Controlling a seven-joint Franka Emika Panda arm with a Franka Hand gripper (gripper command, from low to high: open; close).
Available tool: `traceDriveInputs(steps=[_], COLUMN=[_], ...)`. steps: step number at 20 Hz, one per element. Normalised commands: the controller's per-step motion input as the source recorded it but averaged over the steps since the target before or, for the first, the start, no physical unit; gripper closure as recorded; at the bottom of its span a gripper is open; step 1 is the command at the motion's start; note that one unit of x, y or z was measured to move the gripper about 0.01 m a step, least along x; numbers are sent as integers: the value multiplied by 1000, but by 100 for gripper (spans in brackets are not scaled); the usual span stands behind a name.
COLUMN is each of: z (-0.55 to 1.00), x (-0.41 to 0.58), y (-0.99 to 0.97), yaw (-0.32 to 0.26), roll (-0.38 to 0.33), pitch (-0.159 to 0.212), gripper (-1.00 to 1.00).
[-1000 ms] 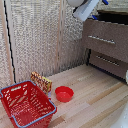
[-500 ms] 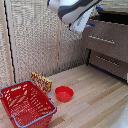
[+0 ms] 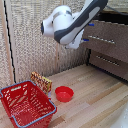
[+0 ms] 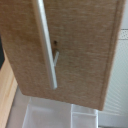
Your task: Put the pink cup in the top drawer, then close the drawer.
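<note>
My gripper [image 3: 89, 32] ends the bulky white arm [image 3: 67, 27], which fills the upper middle of the exterior view, blurred. Its two blue fingertips [image 3: 91, 24] stand apart with nothing between them, just in front of the dark brown chest of drawers [image 3: 117, 50] on the exterior view's right. A drawer front with a long silver bar handle [image 3: 102, 40] is beside the fingers, and a matching lower drawer [image 3: 107, 61] sits under it. The wrist view shows a brown drawer front [image 4: 80, 45] and a silver bar handle [image 4: 46, 45] close up. The pink mug is out of view.
A red wire basket [image 3: 25, 102] stands on the wooden floor at the exterior view's lower left. A shallow red bowl [image 3: 64, 93] lies beside it. A small patterned box [image 3: 41, 81] leans by the woven wall [image 3: 30, 40]. Pale surfaces [image 4: 55, 114] show below the drawer front.
The arm has swung down and toward the exterior view's left from the upper right corner, and now looms much larger in front of the chest. Basket, bowl and box have not moved.
</note>
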Motion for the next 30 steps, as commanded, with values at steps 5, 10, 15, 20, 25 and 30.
traceDriveInputs(steps=[5, 10, 15, 20, 25, 30], z=[53, 211, 110, 28, 0, 0], x=[-234, -150, -201, -223, -80, -15], y=[-307, -461, -554, -585, -518, -385], yaw=[205, 192, 173, 136, 83, 65], roll=[-53, 0, 0, 1, 6, 3], pitch=[-148, -61, -6, 1, 39, 80], gripper=[-100, -100, -100, -100, 100, 100])
